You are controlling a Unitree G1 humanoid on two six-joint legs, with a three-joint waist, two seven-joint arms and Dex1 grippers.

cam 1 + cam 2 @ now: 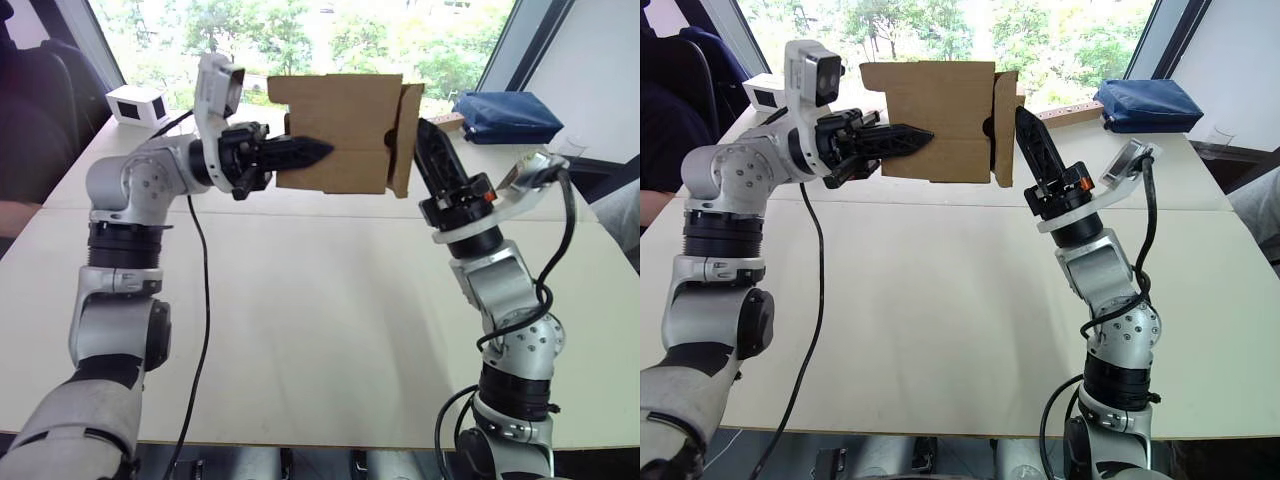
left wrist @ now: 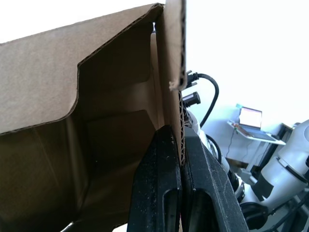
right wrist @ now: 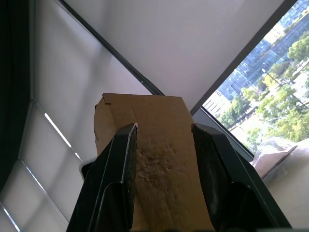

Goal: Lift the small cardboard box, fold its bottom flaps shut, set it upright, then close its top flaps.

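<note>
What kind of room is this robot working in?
Probably an office or lab on an upper floor: pale tables pushed together by a big window with trees outside, tall buildings beyond, and a laptop on a desk behind.

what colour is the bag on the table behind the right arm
Dark blue; the soft fabric bag shows best in the left eye view.

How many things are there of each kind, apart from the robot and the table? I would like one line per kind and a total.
Small cardboard box: 1
White box with a black window: 1
Blue pouch: 1
Light-brown bar with holes: 1
Total: at least 4
</note>
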